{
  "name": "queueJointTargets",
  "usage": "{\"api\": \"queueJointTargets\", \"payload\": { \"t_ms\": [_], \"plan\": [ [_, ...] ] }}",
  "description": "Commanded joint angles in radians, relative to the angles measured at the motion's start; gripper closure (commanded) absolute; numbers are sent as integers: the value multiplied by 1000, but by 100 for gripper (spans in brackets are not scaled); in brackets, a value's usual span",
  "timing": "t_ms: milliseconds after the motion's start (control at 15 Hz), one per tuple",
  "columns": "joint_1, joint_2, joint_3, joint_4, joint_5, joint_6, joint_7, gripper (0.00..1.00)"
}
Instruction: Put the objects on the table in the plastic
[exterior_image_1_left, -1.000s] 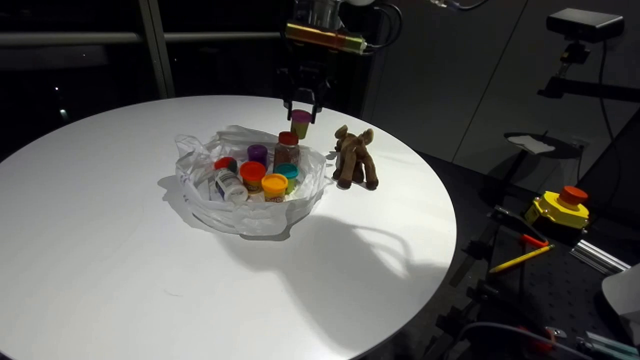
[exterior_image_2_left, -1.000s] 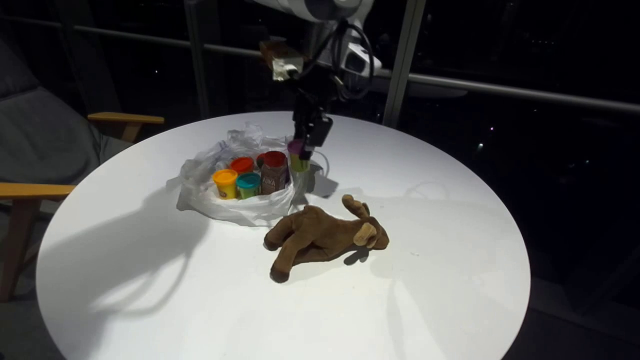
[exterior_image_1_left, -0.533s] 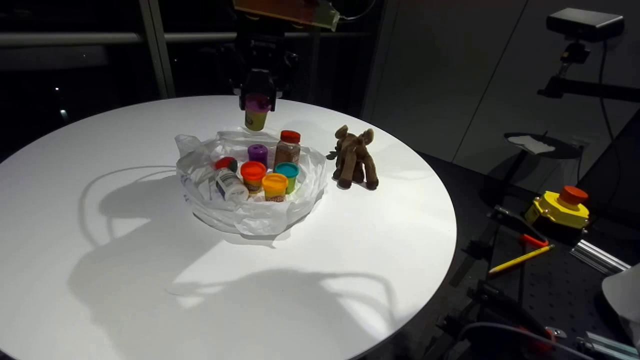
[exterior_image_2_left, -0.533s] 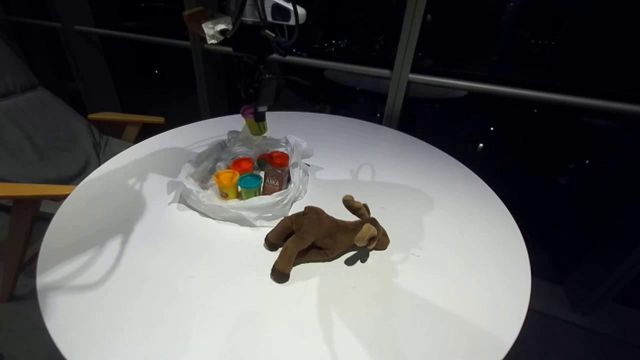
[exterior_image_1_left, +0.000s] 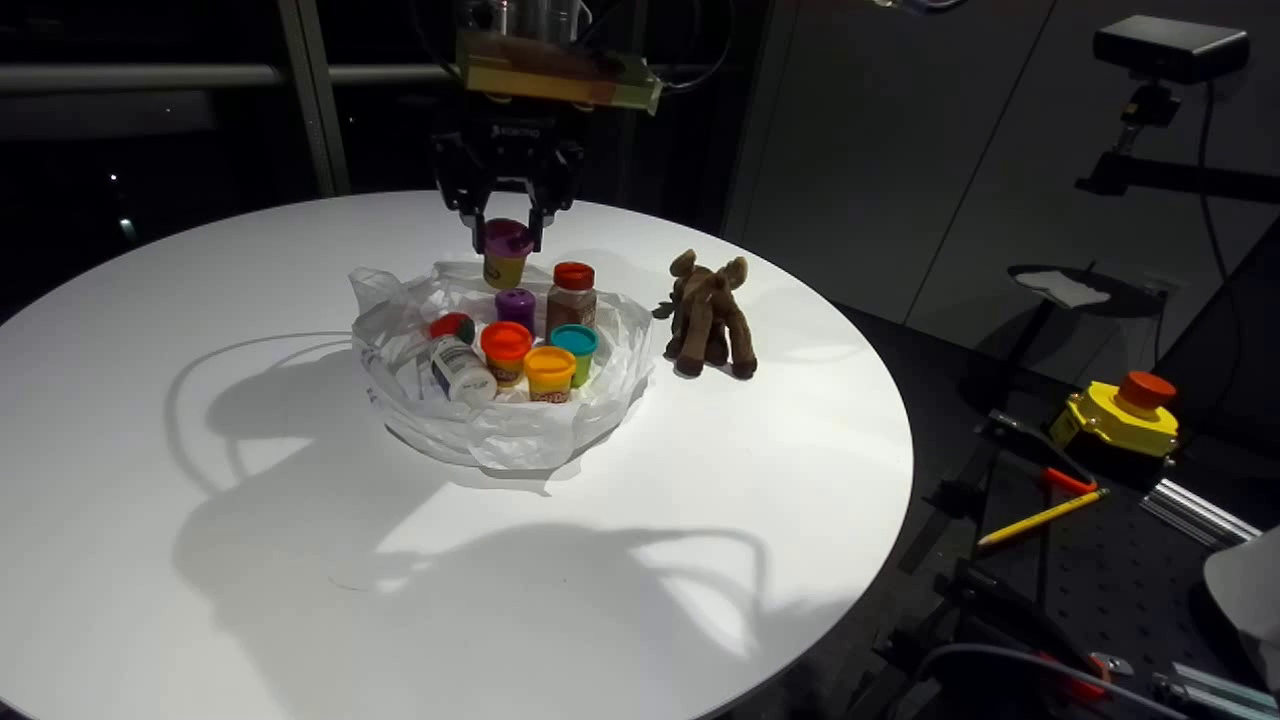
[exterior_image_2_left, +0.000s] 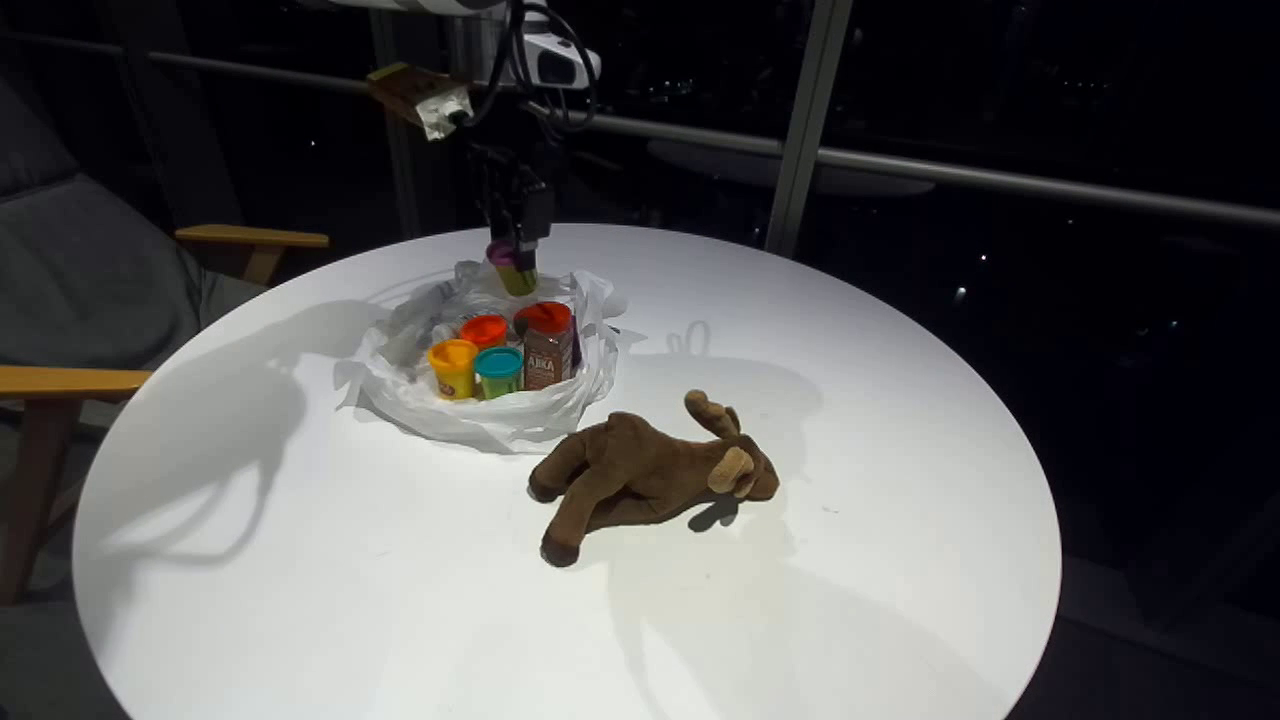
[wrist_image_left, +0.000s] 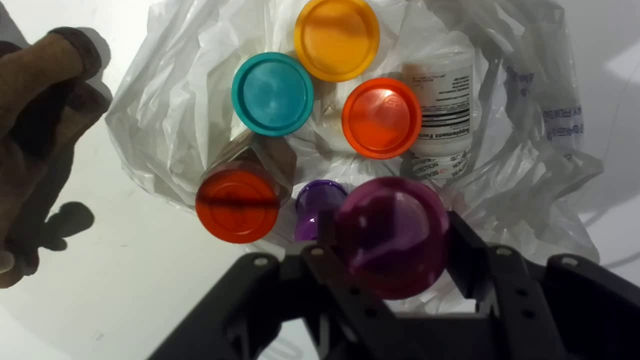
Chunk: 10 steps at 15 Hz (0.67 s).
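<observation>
My gripper (exterior_image_1_left: 508, 240) is shut on a cup (exterior_image_1_left: 505, 272) with a magenta lid and yellow-green body, a finger on each side of the lid. The cup hangs slightly tilted above the rear part of the plastic (exterior_image_1_left: 520, 440), a wrinkled translucent bag. Inside the bag stand cups with orange (wrist_image_left: 337, 40), teal (wrist_image_left: 272, 94) and red (wrist_image_left: 381, 117) lids, a purple cup (wrist_image_left: 320, 205) and a red-capped bottle (wrist_image_left: 237, 206). A white bottle (wrist_image_left: 442, 110) lies there on its side. The brown plush animal (exterior_image_2_left: 650, 470) rests on the table (exterior_image_2_left: 400, 620), outside the bag.
The red-capped bottle is the tallest thing in the bag, close to the held cup. A small red-and-green item (exterior_image_1_left: 452, 327) sits by the white bottle. Beyond the table are a chair (exterior_image_2_left: 90, 270) and a yellow emergency-stop box (exterior_image_1_left: 1115, 420).
The gripper has carried the magenta-lidded cup from the bag's side over to its rear, lifting it and then coming down. The plush animal stays put.
</observation>
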Motion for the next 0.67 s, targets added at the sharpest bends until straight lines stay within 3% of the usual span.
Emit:
{"api": "queueJointTargets", "payload": {
  "t_ms": [0,600],
  "plan": [
    [-15,56,-11,50,-23,13,-22,72],
    [-25,104,-19,82,-20,-48,-78,72]
  ]
}}
